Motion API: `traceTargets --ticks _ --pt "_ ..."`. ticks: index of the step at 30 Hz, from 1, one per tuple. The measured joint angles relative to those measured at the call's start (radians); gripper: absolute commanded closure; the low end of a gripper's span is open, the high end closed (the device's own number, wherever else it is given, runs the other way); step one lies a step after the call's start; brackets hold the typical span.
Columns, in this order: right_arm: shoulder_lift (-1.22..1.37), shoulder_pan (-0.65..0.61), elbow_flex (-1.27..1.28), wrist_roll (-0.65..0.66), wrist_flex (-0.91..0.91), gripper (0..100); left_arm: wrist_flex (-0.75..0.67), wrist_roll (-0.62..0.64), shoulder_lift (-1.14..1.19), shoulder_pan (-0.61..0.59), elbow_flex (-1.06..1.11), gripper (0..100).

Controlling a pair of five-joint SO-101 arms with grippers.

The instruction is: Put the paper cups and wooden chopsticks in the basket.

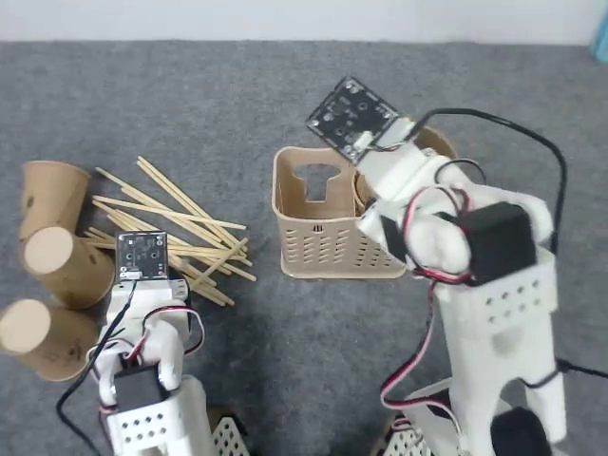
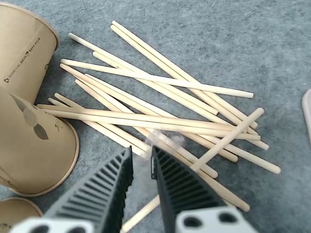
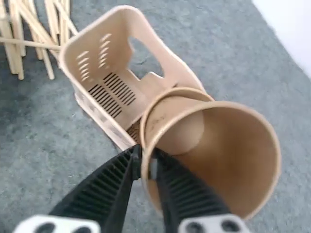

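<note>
**Over the basket's end, the right arm has a cup**

At the right side of the table, the right gripper (image 3: 145, 154) is closed on the rim of a paper cup (image 3: 218, 145), with one finger inside the wall and one outside. The cup is roughly upright. Its bottom is toward the end of the basket (image 3: 97, 58) and its mouth faces up (if the cup touches the basket wall, I cannot tell).

The basket stands upright near the middle of the table. The chopsticks (image 2: 160, 97) lie in a loose crossed pile on the grey carpet, to the left of the basket and apart from it.

The left gripper (image 2: 141, 155) hangs over the near edge of this pile. Its fingers have only a narrow gap and hold nothing. Three more cups (image 1: 66, 266) lie on their sides just beside the pile, at the far left.
</note>
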Motion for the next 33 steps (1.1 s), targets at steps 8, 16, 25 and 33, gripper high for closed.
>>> traceTargets --ticks 8,16,25,33 --pt "-0.008 -0.006 -0.035 -0.083 0.000 71.3 0.000 0.000 0.000 0.000 0.000 94" --pt "-0.140 -0.003 -0.069 -0.259 0.000 92.1 0.000 0.000 0.000 0.000 0.000 94" --pt "-0.344 -0.008 -0.037 -0.302 0.000 99.4 0.000 0.000 0.000 0.000 0.002 94" --pt "-0.568 -0.008 0.324 -0.227 -0.138 98.9 0.000 0.000 0.000 0.000 0.008 94"
